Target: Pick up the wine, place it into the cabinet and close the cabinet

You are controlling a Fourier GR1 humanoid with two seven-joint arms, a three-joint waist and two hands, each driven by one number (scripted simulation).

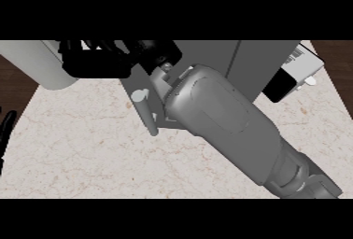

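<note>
Honestly hard to spot the wine anywhere, maybe hidden behind the right hand or already inside the cabinet. Right hand stretched way up to the cabinet's left side by the door handle, probably dealing with the door, fingers curled but can't tell around what. Left hand barely peeking far left of the cabinet, state unclear. White box just right of the cabinet, marble counter below.

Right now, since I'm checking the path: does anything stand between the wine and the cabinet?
I cannot make out the wine. The right hand is up at the cabinet, above its door handle; nothing visible stands between them.
</note>
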